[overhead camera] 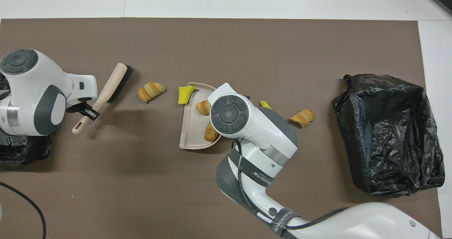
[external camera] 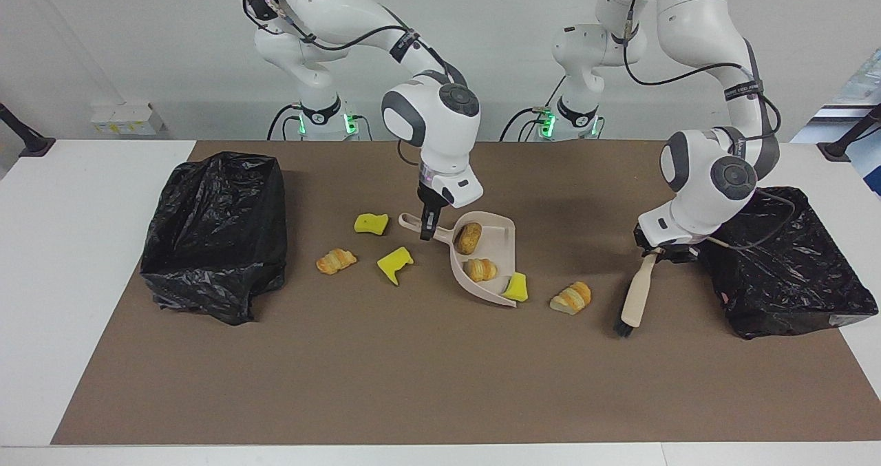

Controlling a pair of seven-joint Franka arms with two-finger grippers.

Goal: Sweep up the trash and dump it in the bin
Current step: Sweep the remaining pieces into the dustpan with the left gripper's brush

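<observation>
Beige dustpan (external camera: 487,259): held by its handle in the right gripper (external camera: 427,230), jaws clamped on the handle; mouth tipped toward the left arm's end of the table.
Pan load: two bread chunks (external camera: 469,238) inside; one yellow sponge piece (external camera: 516,287) at the pan's lip, whether fully in cannot be told.
Beige brush (external camera: 634,298): gripped at the handle end by the left gripper (external camera: 657,251), fingers closed on it; bristle end hangs low over the mat, contact cannot be told.
Key relation: croissant chunk (external camera: 571,297) lies between the brush head and the pan mouth, just beside the lip. Brush long axis runs roughly crosswise to the sweep line, so a push toward the pan is judged feasible. Left arm is the nearer one.
Remaining trash: sponge piece (external camera: 371,223), sponge piece (external camera: 394,262) and croissant (external camera: 336,260), all on the handle side of the right gripper, toward the black bin (external camera: 215,235).
Second bin (external camera: 781,259): just beside the left gripper.
Progress: judged partway; nothing dumped yet.
</observation>
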